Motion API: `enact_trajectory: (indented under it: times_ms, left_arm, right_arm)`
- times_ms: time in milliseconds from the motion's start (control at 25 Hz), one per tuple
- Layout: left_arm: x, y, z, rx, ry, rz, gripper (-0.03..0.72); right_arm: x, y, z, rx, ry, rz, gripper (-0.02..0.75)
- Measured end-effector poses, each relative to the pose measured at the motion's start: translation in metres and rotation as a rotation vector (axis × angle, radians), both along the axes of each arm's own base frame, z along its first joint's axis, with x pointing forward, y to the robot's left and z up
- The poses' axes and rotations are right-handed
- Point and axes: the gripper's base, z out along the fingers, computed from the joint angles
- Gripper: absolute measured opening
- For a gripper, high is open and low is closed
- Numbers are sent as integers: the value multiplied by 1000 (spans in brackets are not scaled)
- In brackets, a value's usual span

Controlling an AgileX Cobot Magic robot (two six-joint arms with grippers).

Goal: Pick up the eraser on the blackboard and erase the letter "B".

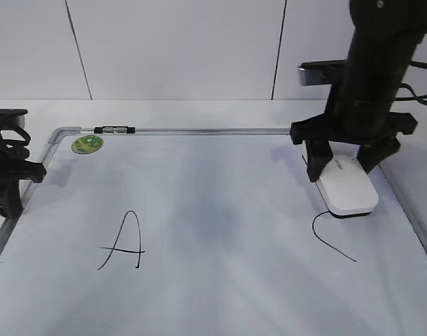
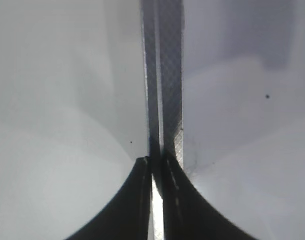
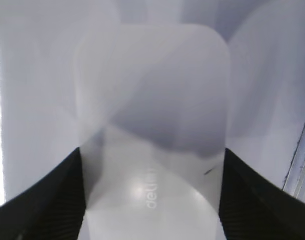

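Observation:
The eraser (image 1: 348, 189) is a flat white block lying on the blackboard (image 1: 220, 294), a white board with a silver frame, at its right side. It also fills the right wrist view (image 3: 152, 110), with grey print on top. My right gripper (image 1: 343, 166) (image 3: 152, 200) has a finger against each long side of it and is shut on it. No letter "B" shows; the board's middle holds only a faint grey smudge (image 1: 217, 210). My left gripper (image 1: 10, 178) (image 2: 155, 175) is shut and empty over the board's left frame (image 2: 165, 75).
A black "A" (image 1: 122, 241) is at the left. A curved "C" stroke (image 1: 329, 241) starts just below the eraser. A green sticker (image 1: 87, 144) and a dark clip (image 1: 114, 129) are at the top frame. A dark cable shows behind the right arm.

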Motion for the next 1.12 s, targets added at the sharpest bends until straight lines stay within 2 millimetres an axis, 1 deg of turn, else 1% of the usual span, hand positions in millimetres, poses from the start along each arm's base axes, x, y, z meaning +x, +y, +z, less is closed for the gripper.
enact_trajectory:
  times_ms: [80,200,320,400,640,720,920,1120]
  left_arm:
    - [0,0,0,0,0,0,17]
    - [0,0,0,0,0,0,17]
    - [0,0,0,0,0,0,17]
    - [0,0,0,0,0,0,17]
    - [0,0,0,0,2,0,17]
    - [0,0,0,0,2,0,17]
    - [0,0,0,0,2,0,17]
    - [0,0,0,0,2,0,17]
  right_arm:
    - [-7,-12,-3,4,-9,-28,547]
    - [-15,-36,-4,9,-15,-90,543]
    - [-13,-61,-4,7,-21,-152,542]
    - [-10,-72,-4,8,-38,-149,542]
    - [-5,-91,-4,9,-65,-143,542]
    - [-3,-94,-7,18,-63,-137,542]
    - [3,-91,-24,63,-22,-105,542]
    - [7,-90,-35,65,-12,-98,542]
